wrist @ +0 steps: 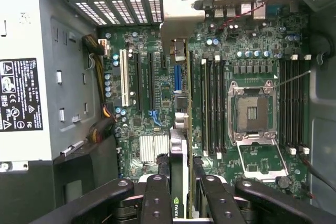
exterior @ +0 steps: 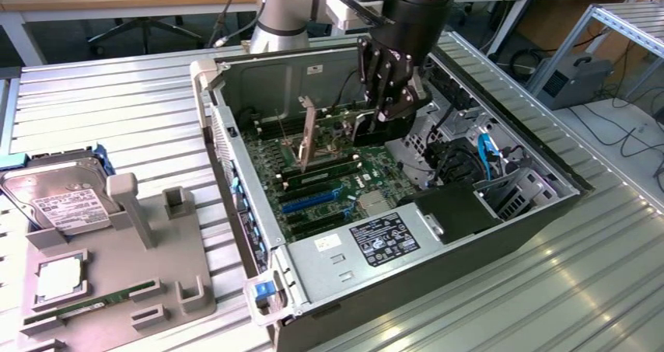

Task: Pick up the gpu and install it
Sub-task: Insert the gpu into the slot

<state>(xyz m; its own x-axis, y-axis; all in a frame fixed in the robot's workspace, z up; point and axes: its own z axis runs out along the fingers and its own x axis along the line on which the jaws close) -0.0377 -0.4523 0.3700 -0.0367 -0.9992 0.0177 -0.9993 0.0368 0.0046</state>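
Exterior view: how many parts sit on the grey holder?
3: hard drive at its far end, CPU in the middle, RAM stick nearest the camera. More may lie out of frame.

the gpu point(wrist: 178, 148) sits edge-on between the gripper point(wrist: 182, 195) fingers, and the frame edge chops both off. can't tell if it's seated in its slot. the power supply label point(wrist: 18, 95) is clipped too, and its text is too tiny to read.

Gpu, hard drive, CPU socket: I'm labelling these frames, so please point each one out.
gpu point(wrist: 178, 174): wrist view, upper edge of the card.
hard drive point(exterior: 57, 203): exterior view, its white label.
CPU socket point(wrist: 253, 113): wrist view, centre of the socket.
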